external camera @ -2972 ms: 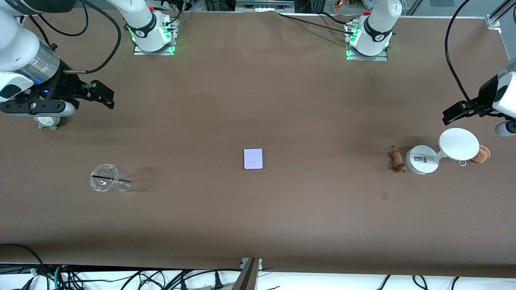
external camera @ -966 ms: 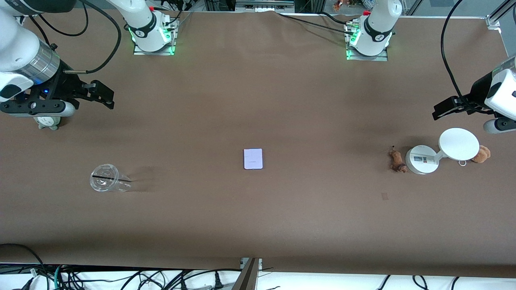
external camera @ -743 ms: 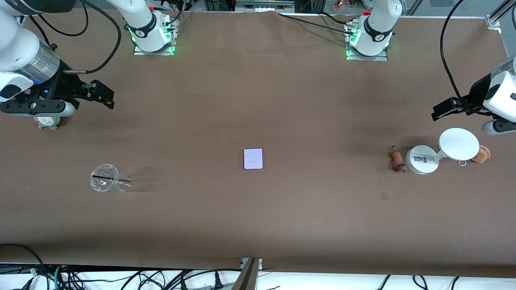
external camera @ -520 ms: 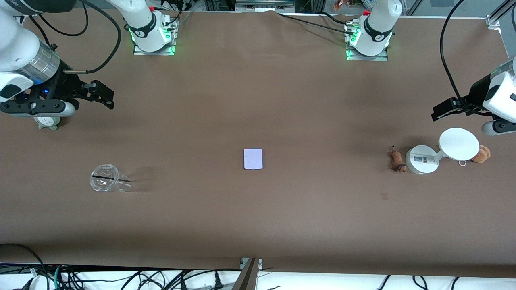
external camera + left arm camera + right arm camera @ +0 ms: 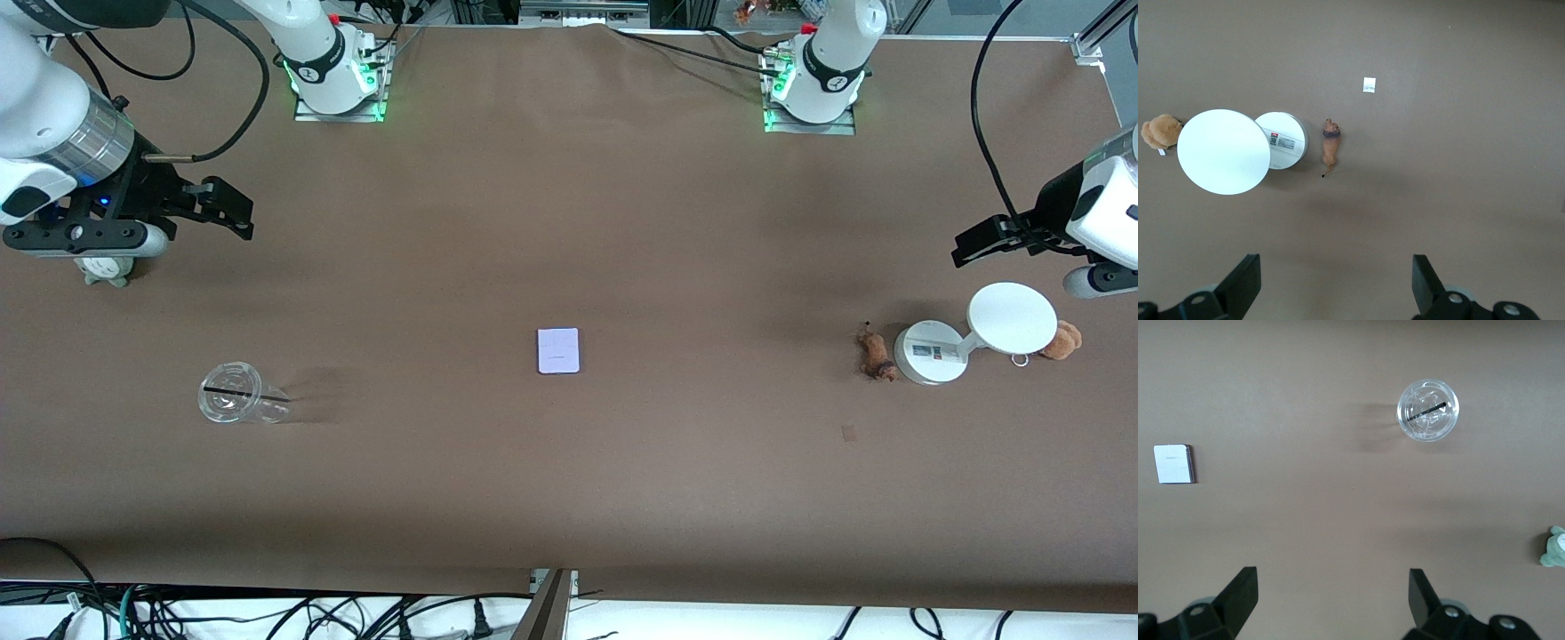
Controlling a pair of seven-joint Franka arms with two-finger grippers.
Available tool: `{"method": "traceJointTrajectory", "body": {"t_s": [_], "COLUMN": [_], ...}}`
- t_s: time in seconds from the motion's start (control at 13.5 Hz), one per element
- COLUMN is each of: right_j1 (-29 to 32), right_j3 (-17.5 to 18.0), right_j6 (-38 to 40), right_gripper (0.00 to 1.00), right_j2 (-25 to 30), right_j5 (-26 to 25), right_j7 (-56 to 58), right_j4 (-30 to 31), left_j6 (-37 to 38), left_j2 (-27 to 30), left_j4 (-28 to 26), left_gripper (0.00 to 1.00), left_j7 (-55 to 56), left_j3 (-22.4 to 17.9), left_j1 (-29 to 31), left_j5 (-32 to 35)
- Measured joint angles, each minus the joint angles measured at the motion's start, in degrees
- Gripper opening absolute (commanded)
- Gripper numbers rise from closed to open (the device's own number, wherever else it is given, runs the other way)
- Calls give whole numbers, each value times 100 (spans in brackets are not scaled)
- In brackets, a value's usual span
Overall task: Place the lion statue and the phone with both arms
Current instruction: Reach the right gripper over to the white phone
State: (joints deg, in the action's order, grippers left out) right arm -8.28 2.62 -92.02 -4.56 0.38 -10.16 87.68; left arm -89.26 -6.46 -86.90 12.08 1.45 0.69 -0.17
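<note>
Lion statue [image 5: 876, 355] lies on the surface [image 5: 569, 462] just beside the white stand [image 5: 930, 353], untouched; the phone [image 5: 558, 350] lies mid-surface. The left tool [image 5: 1335, 293] hovers wide open and empty near the stand, and the right tool [image 5: 1331, 610] waits open and empty above the grey-green plush [image 5: 104, 269]. The left should probably descend centred on the statue's narrow body, clear of the stand.

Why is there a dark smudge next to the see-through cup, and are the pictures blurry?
In the front view, the smudge beside the clear cup is its soft shadow on the brown table, and green lights glow at both arm bases. In the right wrist view, the same shadow is there, and the phone looks sharp. In the left wrist view, the lion statue is sharp too.
</note>
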Motion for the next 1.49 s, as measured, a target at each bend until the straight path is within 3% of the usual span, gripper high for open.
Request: {"method": "traceJointTrajectory", "body": {"t_s": [0.59, 1.04, 1.49], "right_j1": [-234, -1228, -2026], "right_j3": [28, 54, 64], "right_j6": [124, -364, -1473], "right_gripper": [100, 100, 100], "right_j2": [0, -770, -1706], "right_j5": [-27, -392, -293], "right_j7": [6, -124, -1833], "right_j4": [-67, 7, 6], "left_j6": [0, 0, 0], "left_j2": [-2, -6, -9], "left_j4": [7, 12, 16], "left_gripper": [100, 100, 100], "left_j7": [0, 0, 0], "left_j3": [-3, -4, -4], "left_j1": [1, 2, 2], "left_j5": [0, -1, -2]}}
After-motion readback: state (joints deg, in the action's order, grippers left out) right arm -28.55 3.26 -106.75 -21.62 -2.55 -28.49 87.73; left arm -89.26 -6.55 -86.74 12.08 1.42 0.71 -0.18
